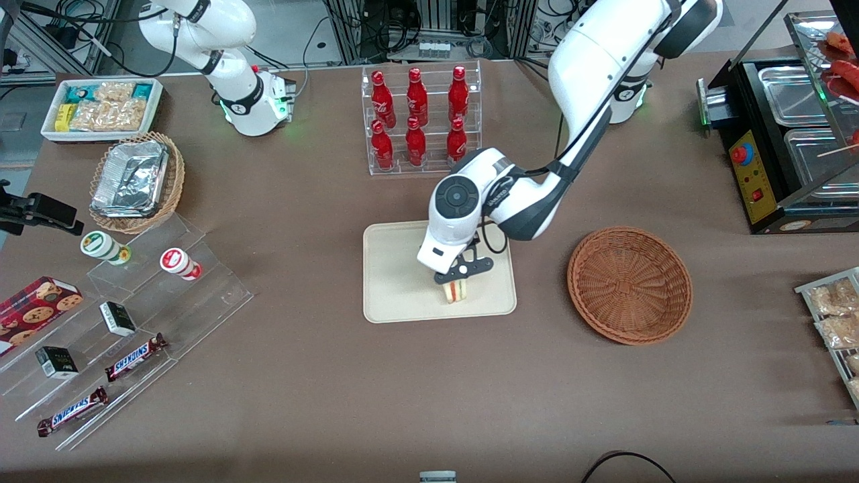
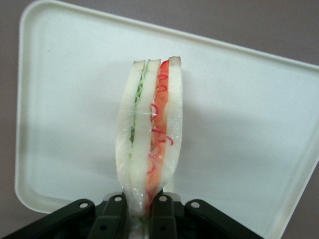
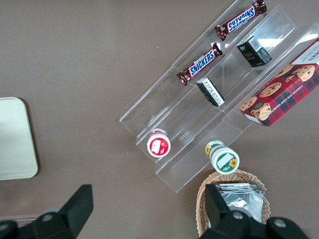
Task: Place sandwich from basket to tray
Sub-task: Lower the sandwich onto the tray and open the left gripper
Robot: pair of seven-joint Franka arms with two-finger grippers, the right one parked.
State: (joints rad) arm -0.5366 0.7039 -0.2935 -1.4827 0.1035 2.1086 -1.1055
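Observation:
My left gripper [image 1: 456, 283] hangs low over the cream tray [image 1: 392, 268], near the tray's edge closest to the front camera. Its fingers [image 2: 164, 214] are shut on the clear-wrapped sandwich [image 2: 149, 144], which stands on edge with green and red filling stripes showing. In the front view the sandwich [image 1: 455, 292] pokes out below the fingers, held in the air above the tray floor [image 2: 239, 129]. The reddish-brown wicker basket [image 1: 629, 284] sits beside the tray, toward the working arm's end of the table, with nothing in it.
A clear rack of red bottles [image 1: 419, 117] stands farther from the front camera than the tray. Toward the parked arm's end are a lighter wicker basket with foil containers [image 1: 134, 181], a white bin of snacks [image 1: 100, 107] and acrylic steps with snacks [image 1: 127, 315]. A black food warmer [image 1: 785, 141] stands toward the working arm's end.

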